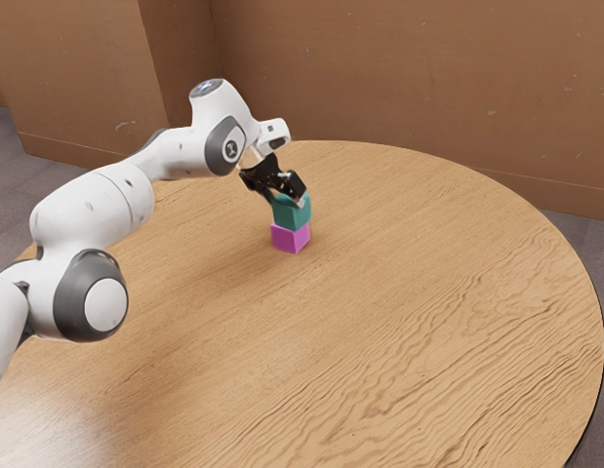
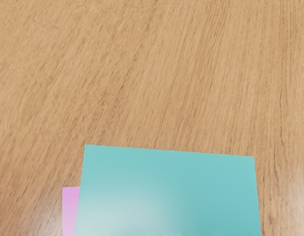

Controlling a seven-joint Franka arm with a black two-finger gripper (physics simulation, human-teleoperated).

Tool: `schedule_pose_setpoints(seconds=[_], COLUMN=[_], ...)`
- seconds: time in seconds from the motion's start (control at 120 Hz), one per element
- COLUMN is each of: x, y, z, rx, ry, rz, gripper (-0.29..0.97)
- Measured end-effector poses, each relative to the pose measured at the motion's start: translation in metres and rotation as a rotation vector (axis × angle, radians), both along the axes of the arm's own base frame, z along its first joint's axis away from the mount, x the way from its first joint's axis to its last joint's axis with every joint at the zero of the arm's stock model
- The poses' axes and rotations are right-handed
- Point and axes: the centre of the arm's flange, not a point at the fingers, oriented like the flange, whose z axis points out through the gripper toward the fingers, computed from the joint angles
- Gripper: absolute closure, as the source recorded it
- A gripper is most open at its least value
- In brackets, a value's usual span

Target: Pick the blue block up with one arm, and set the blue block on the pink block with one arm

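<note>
Blue block rests on pink block, toward the wooden table's 11 o'clock.
Black gripper, reaching in from 10 o'clock, is clamped on the blue block.

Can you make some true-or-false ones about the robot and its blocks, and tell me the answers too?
1. The blue block sits on top of the pink block. True.
2. The table is square. False: it is round and wooden.
3. The tool is right at the top of the blue block. True.
4. The robot arm is black all over. False: it is white and grey, and the tool is black.
5. The blocks stand at the table's edge. False: they are well in from the rim.
</note>
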Motion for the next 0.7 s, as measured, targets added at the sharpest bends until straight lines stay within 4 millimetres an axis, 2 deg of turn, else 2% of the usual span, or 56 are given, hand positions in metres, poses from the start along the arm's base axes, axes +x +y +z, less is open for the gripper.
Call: schedule_pose_setpoints(seconds=[0.15,0.2,0.317,0.35,0.383,0.483,0.525,0.608,0.7], x=[-0.002,-0.005,-0.031,-0.046,-0.066,-0.154,-0.181,-0.212,-0.225], y=[-0.005,-0.009,-0.03,-0.038,-0.036,-0.033,-0.034,-0.035,-0.032], z=[0.008,0.027,0.095,0.11,0.124,0.171,0.189,0.228,0.239], rx=[-0.005,-0.004,0.015,0.023,0.032,0.067,0.077,0.113,0.127], ry=[0.003,-0.003,0.004,0.023,0.049,0.13,0.151,0.156,0.196], rz=[-0.012,-0.023,-0.062,-0.075,-0.073,-0.055,-0.054,-0.059,-0.059], gripper=[0.02,0.02,0.01,0.01,0.01,0.01,0.0,0.0,0.0])
